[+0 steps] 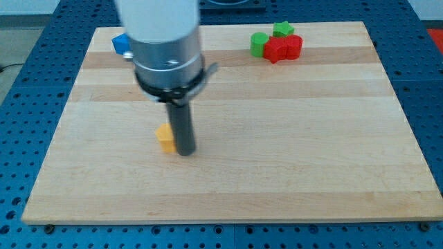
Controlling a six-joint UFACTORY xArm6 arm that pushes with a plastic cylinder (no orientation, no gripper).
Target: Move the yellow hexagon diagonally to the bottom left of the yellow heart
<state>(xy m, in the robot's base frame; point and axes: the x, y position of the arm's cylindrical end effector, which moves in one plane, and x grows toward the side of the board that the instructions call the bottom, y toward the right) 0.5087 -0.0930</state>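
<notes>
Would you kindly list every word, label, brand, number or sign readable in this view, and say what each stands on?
None: no text, label, number or sign can be read anywhere.
The board, the yellow block touching my tip on the view's left, the blue block, the green blocks and red blocks are all plain.
The arm's white housing shows no marking.

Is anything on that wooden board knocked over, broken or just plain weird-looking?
Nothing looks damaged or spilled. My tip rests right beside a yellow block, on its right in the view. The red blocks and green blocks huddle at the view's top. A blue block sits half hidden behind the arm.
</notes>
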